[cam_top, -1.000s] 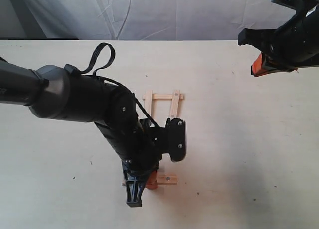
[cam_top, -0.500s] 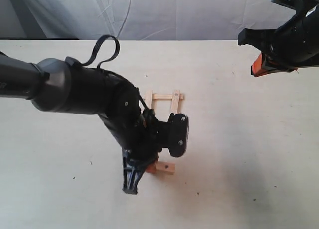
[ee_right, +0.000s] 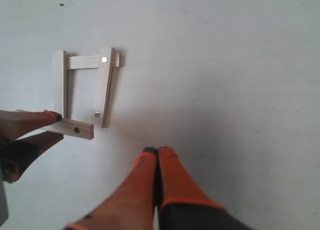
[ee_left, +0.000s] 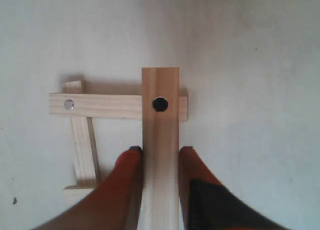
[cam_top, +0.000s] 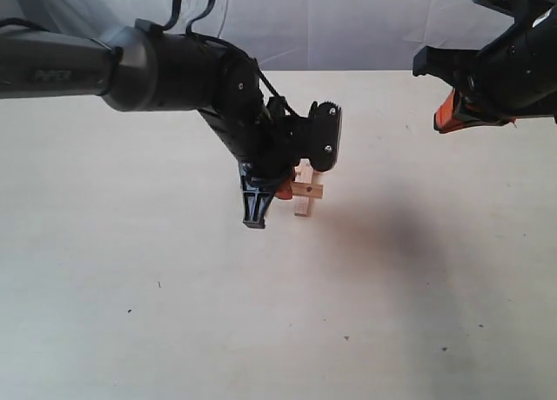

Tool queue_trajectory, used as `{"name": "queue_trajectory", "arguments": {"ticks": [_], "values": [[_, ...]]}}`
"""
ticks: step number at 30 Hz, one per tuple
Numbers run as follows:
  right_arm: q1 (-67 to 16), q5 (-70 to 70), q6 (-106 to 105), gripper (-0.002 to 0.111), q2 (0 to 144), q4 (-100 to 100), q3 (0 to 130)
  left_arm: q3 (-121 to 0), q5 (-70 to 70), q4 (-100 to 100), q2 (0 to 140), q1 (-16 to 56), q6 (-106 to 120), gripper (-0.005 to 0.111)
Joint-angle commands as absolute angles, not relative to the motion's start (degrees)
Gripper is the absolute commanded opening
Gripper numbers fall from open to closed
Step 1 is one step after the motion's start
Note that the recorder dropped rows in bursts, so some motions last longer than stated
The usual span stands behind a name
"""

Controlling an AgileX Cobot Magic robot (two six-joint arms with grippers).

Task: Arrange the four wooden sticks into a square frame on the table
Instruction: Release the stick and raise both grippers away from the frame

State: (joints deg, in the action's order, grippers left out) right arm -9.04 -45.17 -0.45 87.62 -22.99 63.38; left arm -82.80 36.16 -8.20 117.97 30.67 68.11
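Left gripper point(ee_left: 160, 150) is clamped on the fourth stick point(ee_left: 160, 85), orange fingers point(ee_left: 127, 180) pinching its long edges. The other three sticks point(ee_right: 92, 61) lie mid-table point(cam_top: 418, 287) as an open U with ends overlapping. The side stick point(ee_right: 104, 87) with the metal dots point(ee_right: 104, 60) is slightly tilted, so the U looks skewed. The held stick's free end, with its dark hole point(ee_left: 160, 104), is over that side stick's end; can't tell if it is touching or just above. Its other end runs out of the left wrist view. Right gripper point(ee_right: 157, 151) is pressed together on nothing, well apart at the far right. Likely risks: the sticks are loose, so pressing down or sliding could shove the side stick and open the U further. The fingers hang low beside the opposite side stick and may knock it on release. If the other end misses that stick, the corner stays open. The square frame may end up a parallelogram.
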Motion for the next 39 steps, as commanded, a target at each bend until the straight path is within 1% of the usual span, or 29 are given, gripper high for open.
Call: {"name": "queue_trajectory", "arguments": {"ticks": [1,15,17,19,20,21,22,24,25,26,27,31,35,39], "values": [[-8.71,-45.45,-1.19,0.000,87.45,-23.26,63.14,-83.89,33.02,-8.99,122.02,29.57,69.69,0.000],[-8.71,-45.34,-1.75,0.000,87.45,-23.67,63.14,-83.89,32.08,-9.82,123.87,29.57,69.56,0.000],[-8.71,-45.34,-2.25,0.000,87.45,-23.67,63.14,-83.89,32.08,-9.59,123.87,29.57,69.56,0.011],[-8.71,-45.34,-3.03,0.000,87.45,-24.25,63.14,-83.98,32.76,-9.59,123.25,29.57,69.46,0.034],[-8.71,-45.23,-3.03,0.000,87.45,-24.25,63.14,-83.98,33.40,-9.59,123.01,29.57,69.46,0.041],[-8.71,-45.23,-3.03,0.000,87.45,-24.25,63.14,-83.98,34.14,-9.59,122.60,29.57,69.34,0.045],[-8.71,-44.93,-3.03,0.000,87.45,-24.25,63.14,-83.98,34.87,-9.45,121.75,29.57,68.77,0.046],[-8.71,-44.71,-4.20,0.000,87.45,-24.25,63.14,-84.13,36.45,-9.02,118.35,29.57,64.00,0.044],[-8.71,-44.71,-6.00,0.000,87.45,-24.25,63.14,-84.13,36.87,-7.73,115.43,29.57,57.68,0.040],[-8.71,-44.71,-7.56,0.000,87.45,-24.25,63.14,-84.13,37.57,-5.83,112.89,29.04,50.22,0.033],[-8.71,-44.71,-7.95,0.000,87.45,-24.25,63.14,-84.13,39.53,-3.53,109.37,27.95,42.14,0.024],[-9.40,-44.81,-10.08,0.000,87.45,-23.64,63.14,-84.13,47.92,-3.30,101.59,23.01,27.76,0.000],[-12.89,-46.25,-11.66,0.000,86.28,-18.36,63.14,-83.04,56.38,-3.40,95.44,16.03,18.83,0.000],[-15.45,-46.90,-9.09,0.000,82.32,-13.29,61.62,-76.64,54.68,-6.05,86.94,8.68,14.22,0.000]]}}
